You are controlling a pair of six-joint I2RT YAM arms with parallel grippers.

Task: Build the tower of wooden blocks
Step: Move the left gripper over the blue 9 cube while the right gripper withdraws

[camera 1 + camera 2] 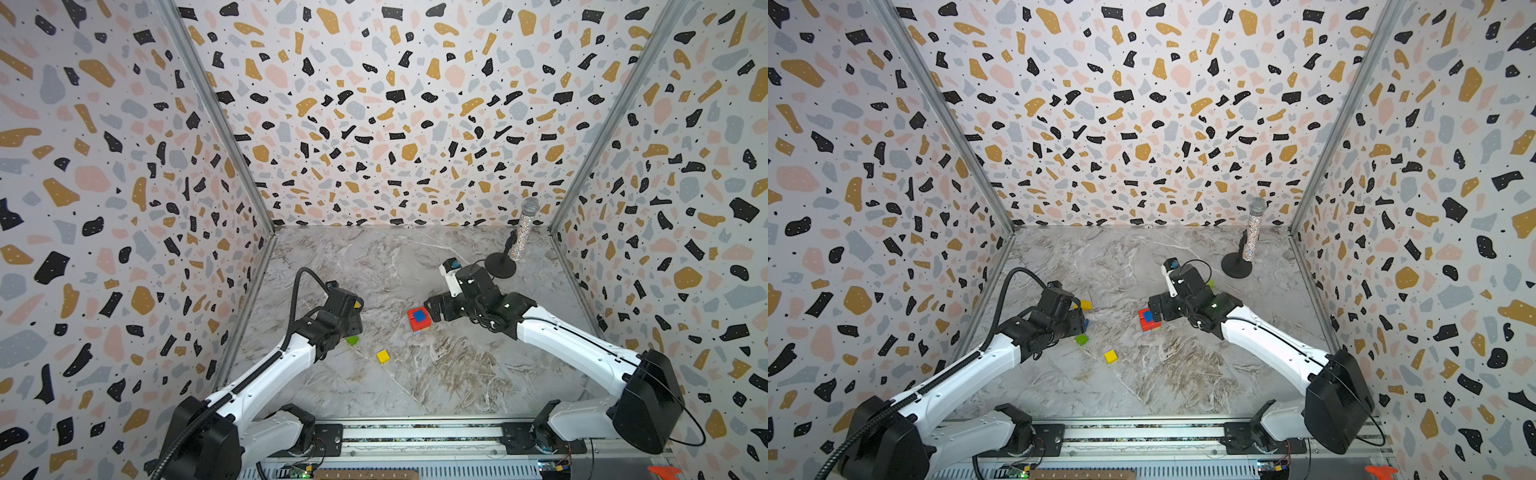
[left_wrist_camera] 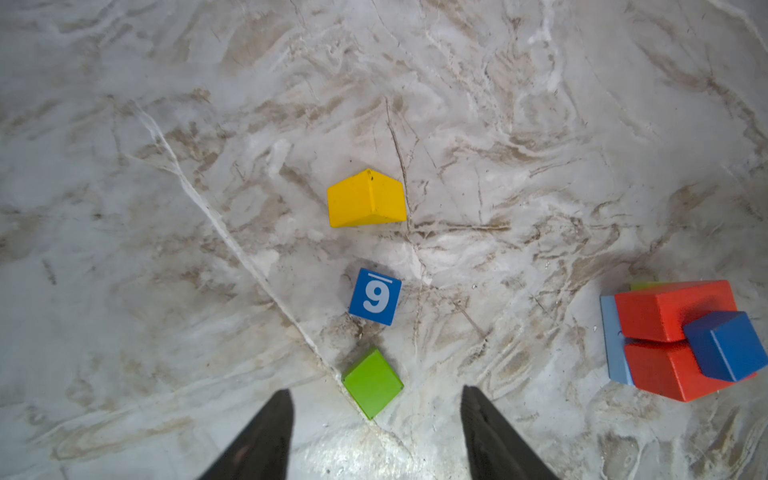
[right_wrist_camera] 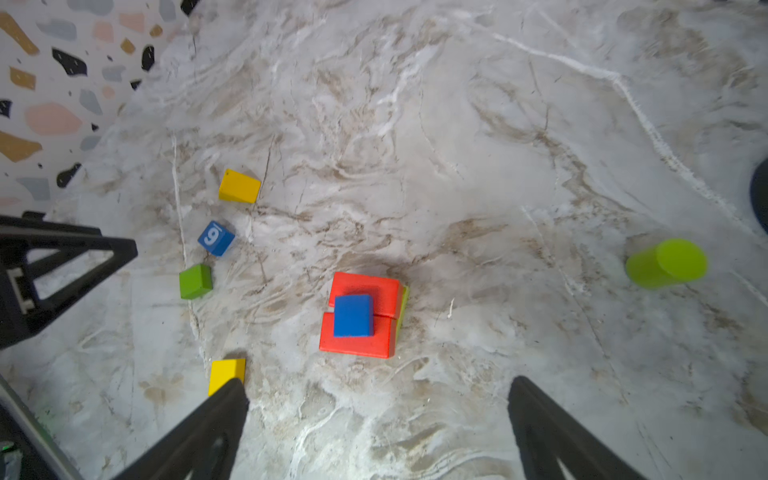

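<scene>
Jaws of the left arm stand partly open, empty, either side of the approach to the green cube (image 2: 372, 382) toward the desk's (image 2: 166, 124) left edge, probably the next pick. Right jaws gape wide, empty, just beside the tower (image 1: 417, 319) mid-desk. Past the green cube, a blue cube (image 2: 375, 296) reads "9".

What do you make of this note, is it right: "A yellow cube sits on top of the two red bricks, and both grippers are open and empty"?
Not quite. What sits on the two red bricks is a blue cube, not a yellow one; the right wrist view shows it plainly. The rest holds: the left gripper and the right gripper are both open and empty.
</scene>
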